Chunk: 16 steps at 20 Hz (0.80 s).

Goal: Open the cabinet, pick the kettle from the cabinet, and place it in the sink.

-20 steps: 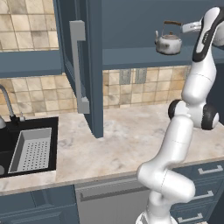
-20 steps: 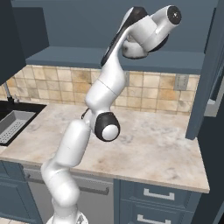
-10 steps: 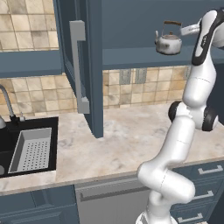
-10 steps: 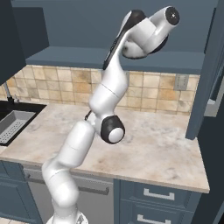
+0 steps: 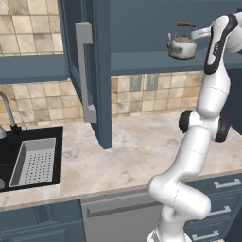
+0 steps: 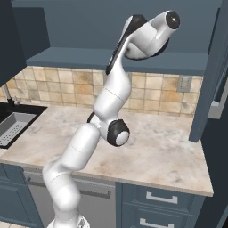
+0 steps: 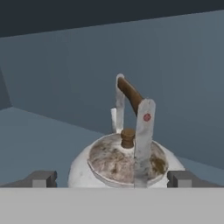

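The shiny silver kettle [image 5: 182, 45] with its brown-topped handle stands on the shelf of the open dark blue-grey cabinet [image 5: 142, 28]. My gripper [image 5: 198, 34] is level with the kettle, just to its right. In the hand view the kettle [image 7: 127, 159] sits close and centred, and my gripper [image 7: 113, 179] is open, with one dark fingertip [image 7: 41, 178] left of the body and the other right of it, neither touching. The black sink [image 5: 9, 165] lies low at the far left under the curved tap [image 5: 7, 111].
The cabinet's left door [image 5: 94, 71] with its grey bar handle [image 5: 84, 71] swings out over the marble counter [image 5: 142, 151]. A grey perforated strainer [image 5: 34, 160] lies in the sink. The right door [image 6: 213, 75] stands open at the counter's right end. Blue drawers [image 6: 160, 198] sit below.
The hand has edged a little closer to the kettle and the elbow has shifted slightly. The kettle has stayed in place on the shelf.
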Available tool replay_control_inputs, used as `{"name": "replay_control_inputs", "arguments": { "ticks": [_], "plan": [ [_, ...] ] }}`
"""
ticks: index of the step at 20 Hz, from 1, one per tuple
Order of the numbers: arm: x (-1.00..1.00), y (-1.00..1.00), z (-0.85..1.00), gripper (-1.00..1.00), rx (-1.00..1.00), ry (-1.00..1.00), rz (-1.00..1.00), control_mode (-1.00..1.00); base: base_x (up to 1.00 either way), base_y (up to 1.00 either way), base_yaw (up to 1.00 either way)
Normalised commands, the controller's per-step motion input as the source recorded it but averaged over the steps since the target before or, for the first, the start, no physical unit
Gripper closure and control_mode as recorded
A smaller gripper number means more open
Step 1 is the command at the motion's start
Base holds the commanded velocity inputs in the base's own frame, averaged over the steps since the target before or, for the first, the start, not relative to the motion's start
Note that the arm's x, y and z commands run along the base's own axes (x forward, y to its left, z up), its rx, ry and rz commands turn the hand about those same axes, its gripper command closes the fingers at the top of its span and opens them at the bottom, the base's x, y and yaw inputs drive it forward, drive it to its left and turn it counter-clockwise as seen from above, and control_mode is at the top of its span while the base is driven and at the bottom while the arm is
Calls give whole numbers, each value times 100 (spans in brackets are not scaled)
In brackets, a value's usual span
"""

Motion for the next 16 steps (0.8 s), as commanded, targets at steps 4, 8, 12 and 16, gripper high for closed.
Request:
{"name": "replay_control_inputs", "arguments": {
  "ticks": [4, 8, 12, 16],
  "plan": [
    [28, -2, 7, -100, 0, 0, 0, -100, 0, 0, 0],
    [29, -6, 16, -100, 0, 0, 0, -100, 0, 0, 0],
    [30, -9, 17, -100, 0, 3, 0, -100, 0, 0, 0],
    [28, -12, 21, -100, 0, 7, 0, -100, 0, 0, 0]
  ]
}}
